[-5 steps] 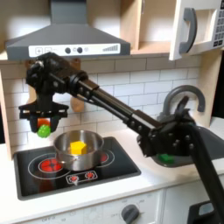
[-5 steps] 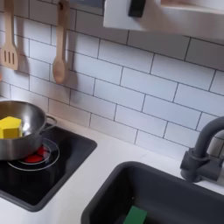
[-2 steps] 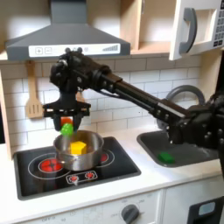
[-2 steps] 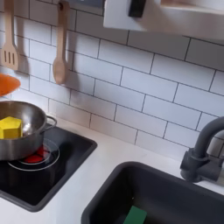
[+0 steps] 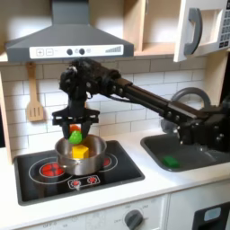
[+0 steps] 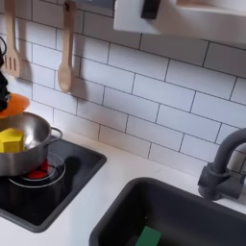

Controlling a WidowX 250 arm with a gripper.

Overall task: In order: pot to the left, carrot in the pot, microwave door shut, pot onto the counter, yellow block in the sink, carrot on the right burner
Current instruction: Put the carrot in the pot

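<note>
The steel pot [image 5: 66,159] stands on the black cooktop [image 5: 121,171], and in the second exterior view the pot [image 6: 29,144] is at the left edge. A yellow block [image 5: 81,153] [image 6: 11,140] lies inside it. My gripper [image 5: 75,128] hangs just above the pot, shut on the carrot [image 5: 75,136], green tip down. In the second exterior view the carrot [image 6: 12,104] shows as an orange piece over the pot. The microwave door [image 5: 199,31] at top right stands swung out. The dark sink [image 5: 184,148] [image 6: 183,207] is set into the cream counter [image 5: 135,193].
A flat green piece [image 5: 170,162] [image 6: 147,236] lies in the sink. The arched faucet [image 5: 190,97] [image 6: 221,168] stands behind the basin. Wooden utensils [image 5: 35,94] [image 6: 65,48] hang on the tiled wall. A range hood [image 5: 67,31] overhangs the cooktop.
My gripper has carried the carrot rightward from the pot's left side to just over the pot. Pot and yellow block have stayed in place.
</note>
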